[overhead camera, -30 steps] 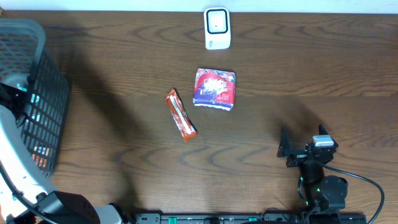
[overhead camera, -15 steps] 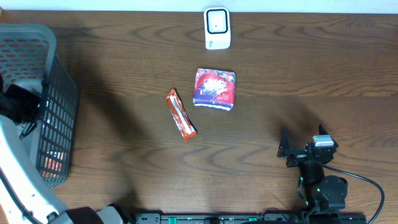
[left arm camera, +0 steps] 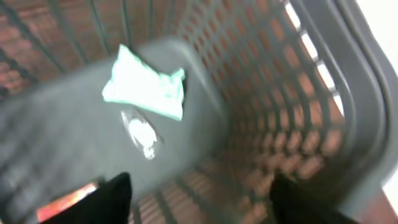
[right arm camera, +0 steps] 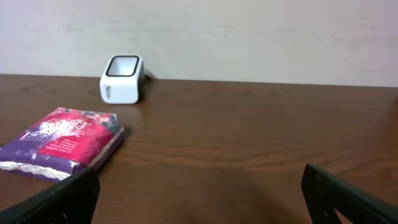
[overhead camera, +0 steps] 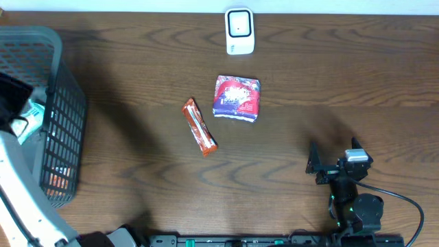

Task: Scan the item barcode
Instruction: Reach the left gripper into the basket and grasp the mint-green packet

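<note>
**A:** Anyone checked where the stuff sits? I see the purple packet (overhead camera: 236,97) flat on the table (overhead camera: 343,82), mid-table, just below the white scanner (overhead camera: 239,31) at the far edge. The orange bar (overhead camera: 199,127) lies just left of it, not touching. None of the three has budged since a second ago.

**B:** Yep, same here. What's changed is on the left. The basket (overhead camera: 65,116) sits further into frame than a second ago, same spot as half a second back. The left arm's dark wrist is now higher up in the overhead shot, and a mint-green packet (left arm camera: 146,87) lies on the basket floor below it.

**A:** Is the left gripper (left arm camera: 202,199) holding that?

**B:** Nope, its fingers are spread wide with nothing between them. The packet is loose, with a clear wrapper (left arm camera: 142,132) just beside it and something orange-red (left arm camera: 62,205) near the corner.

**A:** And the right gripper (right arm camera: 202,205)?

**B:** It's parked near the front edge, jaws wide and empty, same as before.
</note>
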{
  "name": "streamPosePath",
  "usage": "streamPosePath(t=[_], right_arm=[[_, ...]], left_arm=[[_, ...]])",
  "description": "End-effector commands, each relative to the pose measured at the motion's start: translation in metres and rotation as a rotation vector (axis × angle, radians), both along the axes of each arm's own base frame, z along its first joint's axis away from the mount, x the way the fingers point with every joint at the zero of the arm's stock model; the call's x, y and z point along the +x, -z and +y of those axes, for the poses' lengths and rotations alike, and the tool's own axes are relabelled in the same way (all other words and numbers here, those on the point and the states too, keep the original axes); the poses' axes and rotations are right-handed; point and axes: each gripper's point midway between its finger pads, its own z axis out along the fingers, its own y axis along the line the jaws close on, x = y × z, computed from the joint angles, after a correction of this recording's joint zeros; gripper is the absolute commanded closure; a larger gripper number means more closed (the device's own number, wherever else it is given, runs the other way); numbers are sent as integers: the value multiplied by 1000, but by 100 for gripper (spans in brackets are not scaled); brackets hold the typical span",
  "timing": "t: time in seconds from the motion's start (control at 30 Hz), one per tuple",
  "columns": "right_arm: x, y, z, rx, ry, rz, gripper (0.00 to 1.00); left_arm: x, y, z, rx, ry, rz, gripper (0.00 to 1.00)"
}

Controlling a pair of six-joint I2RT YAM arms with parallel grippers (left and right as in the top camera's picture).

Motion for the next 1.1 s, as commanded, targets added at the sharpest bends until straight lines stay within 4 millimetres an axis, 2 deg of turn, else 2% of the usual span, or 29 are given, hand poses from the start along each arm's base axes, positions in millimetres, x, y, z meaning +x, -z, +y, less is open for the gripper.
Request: streamPosePath(t=[0.0,0.13,0.23,0.3,0.43,0.83,1.07], right_arm=[[0,0,-2,-11,9,0,1],[0,0,-2,-11,9,0,1],[0,0,-2,-11,9,0,1],[0,0,-2,-11,9,0,1],[0,0,-2,-11,9,0,1],[0,0,-2,-11,9,0,1],[0,0,-2,-11,9,0,1]], left_arm=[[8,13,28,62,-78,35,25],[27,29,45,73,-91,36,14],[31,48,59,39,-196,40,10],[34,71,66,-42,-327,29,10],[43,108,72,-141,-448,23,10],[66,195,102,-132,-494,116,9],[69,240,104,-156,-496,176,9]])
